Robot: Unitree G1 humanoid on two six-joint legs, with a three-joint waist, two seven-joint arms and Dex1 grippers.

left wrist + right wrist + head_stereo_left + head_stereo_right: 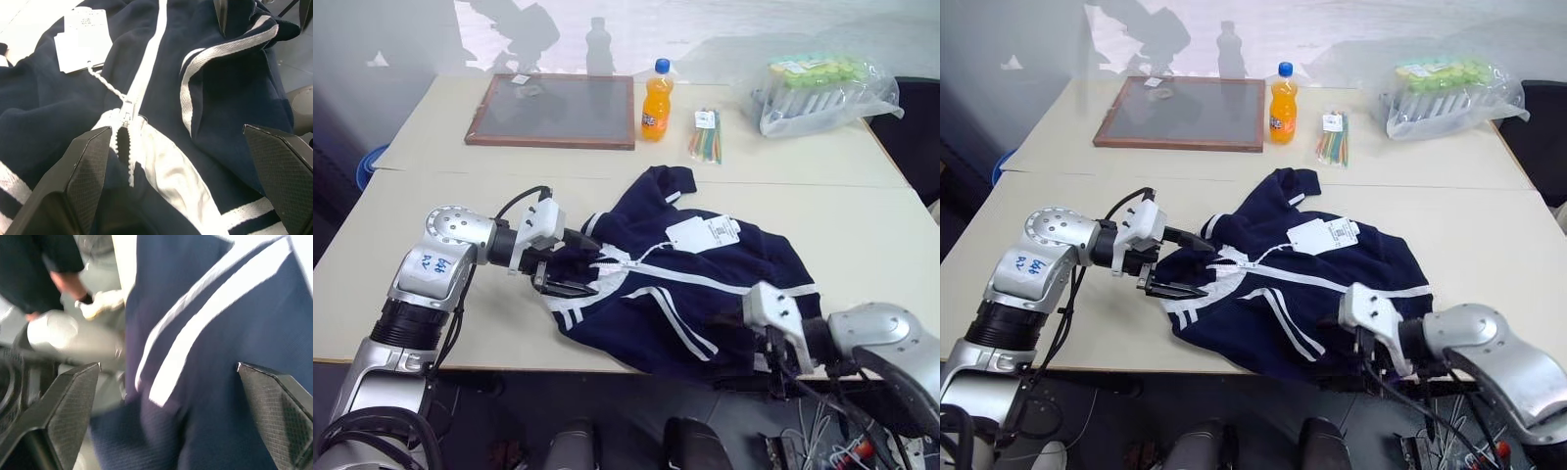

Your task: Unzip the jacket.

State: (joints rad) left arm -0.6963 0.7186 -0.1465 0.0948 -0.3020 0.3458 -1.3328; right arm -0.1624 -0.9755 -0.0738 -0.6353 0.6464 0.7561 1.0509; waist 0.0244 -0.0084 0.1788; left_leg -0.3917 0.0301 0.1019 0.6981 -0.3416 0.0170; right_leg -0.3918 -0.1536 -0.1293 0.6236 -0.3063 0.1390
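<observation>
From the head camera, the navy-blue fabric track jacket with white stripes (690, 294) lies crumpled on the near part of the pale beige table (862, 235), its lower hem hanging over the near edge, white paper tags (705, 233) on its chest. The left gripper (570, 266) sits at the jacket's left edge with its black fingers spread apart, holding nothing. The right gripper (1371, 357) is at the jacket's hem by the table's near edge. Farther back stand an orange soda bottle with a blue cap (655, 101), a brown-framed dark board (553, 111), a bundle of coloured pens (707, 135) and a clear plastic bag of green-topped items (822, 91).

In the left wrist view, the fingers (80, 181) stand wide open on either side of the white zipper line (146, 73), whose slider (126, 111) sits just above a short parted stretch of teeth.

In the right wrist view, the fingers (63, 416) are wide open and empty over striped navy cloth.
</observation>
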